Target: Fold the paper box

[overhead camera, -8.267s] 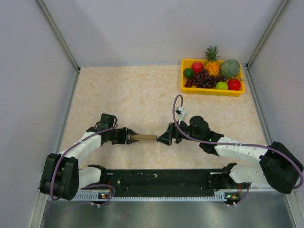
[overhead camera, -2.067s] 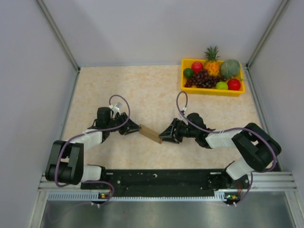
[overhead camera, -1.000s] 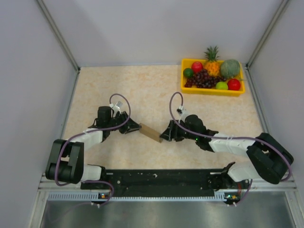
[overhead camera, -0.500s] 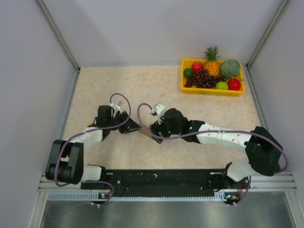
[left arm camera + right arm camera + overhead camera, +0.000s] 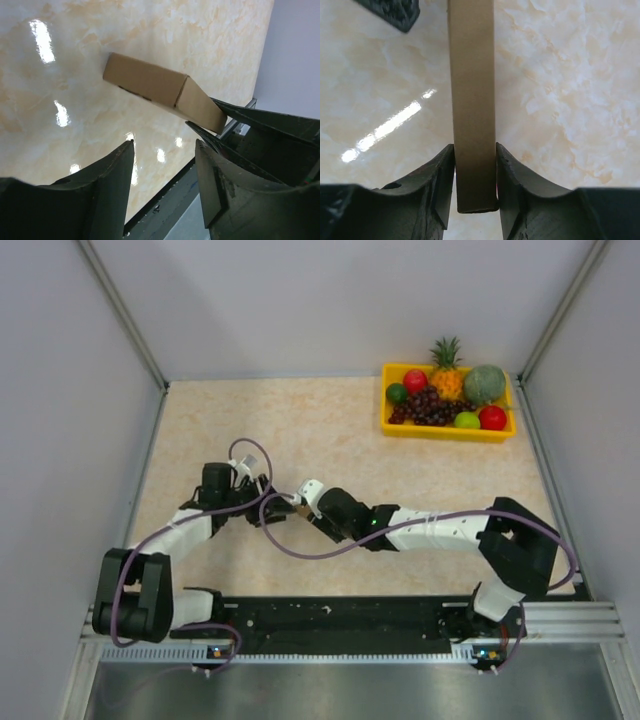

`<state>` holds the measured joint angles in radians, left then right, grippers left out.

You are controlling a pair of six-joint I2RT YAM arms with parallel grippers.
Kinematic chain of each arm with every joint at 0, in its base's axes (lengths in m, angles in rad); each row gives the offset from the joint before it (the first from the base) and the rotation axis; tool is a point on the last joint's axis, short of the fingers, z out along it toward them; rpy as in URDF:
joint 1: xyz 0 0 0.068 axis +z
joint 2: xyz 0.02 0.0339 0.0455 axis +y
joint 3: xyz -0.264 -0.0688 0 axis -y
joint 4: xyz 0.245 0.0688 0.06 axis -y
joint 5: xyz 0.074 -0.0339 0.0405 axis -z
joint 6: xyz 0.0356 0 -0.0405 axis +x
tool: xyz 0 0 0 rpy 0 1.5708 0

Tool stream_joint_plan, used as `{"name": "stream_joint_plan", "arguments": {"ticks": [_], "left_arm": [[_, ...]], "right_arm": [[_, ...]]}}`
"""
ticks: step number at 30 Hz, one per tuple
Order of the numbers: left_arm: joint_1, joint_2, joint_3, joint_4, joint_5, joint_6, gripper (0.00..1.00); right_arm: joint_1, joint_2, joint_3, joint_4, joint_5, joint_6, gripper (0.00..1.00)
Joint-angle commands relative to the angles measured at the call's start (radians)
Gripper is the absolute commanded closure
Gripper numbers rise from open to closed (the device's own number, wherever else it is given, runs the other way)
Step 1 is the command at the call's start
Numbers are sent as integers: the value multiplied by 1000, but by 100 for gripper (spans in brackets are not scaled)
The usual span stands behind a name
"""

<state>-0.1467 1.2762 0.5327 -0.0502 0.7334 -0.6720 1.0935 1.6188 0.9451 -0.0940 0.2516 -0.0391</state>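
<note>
The paper box (image 5: 155, 87) is a small, closed brown cardboard box held above the marble-patterned table. In the right wrist view the paper box (image 5: 472, 110) runs straight up from between my right gripper's (image 5: 475, 152) jaws, which press on both its long sides. From above only a sliver of the paper box (image 5: 291, 502) shows between my left gripper (image 5: 268, 508) and my right gripper (image 5: 299, 506). My left gripper (image 5: 164, 146) stands open a little short of the box, with nothing between its fingers. The right gripper's fingers (image 5: 235, 112) hold the box's near end.
A yellow fruit tray (image 5: 440, 433) with a pineapple, grapes and other fruit stands at the back right. The right arm (image 5: 430, 528) stretches across the middle of the table. One tip of the left gripper (image 5: 395, 12) shows beside the box. White walls enclose the table.
The right arm has swung left along the box and its jaws have closed on the box. The left gripper has opened and let go of the box's end.
</note>
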Motion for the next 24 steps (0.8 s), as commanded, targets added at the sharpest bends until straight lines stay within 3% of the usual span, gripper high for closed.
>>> {"name": "stream_joint_plan", "arguments": {"ticks": [1,5,10,14,18,22,24], "left_arm": [[84,-69,69,-82,53,20,41],[258,-213,87,-178,44,64,34],[395,-319,134,-350,-3,172,33],[433,-382,47,-301,-43,166,33],[444,-370,26,-274,3,195,34],[444,-348,41,-255,61,183,36],[444,-342,39,-238,72,172,37]], "right_arm": [[22,24,47,82,89,-122,64],[22,30,21,192,153,-266,82],[-21,152,-49,570,291,-637,88],[-128,329,88,686,261,-827,85],[-230,398,216,727,174,-881,82],[-274,457,254,852,62,-1085,80],[-300,481,302,806,6,-1111,76]]}}
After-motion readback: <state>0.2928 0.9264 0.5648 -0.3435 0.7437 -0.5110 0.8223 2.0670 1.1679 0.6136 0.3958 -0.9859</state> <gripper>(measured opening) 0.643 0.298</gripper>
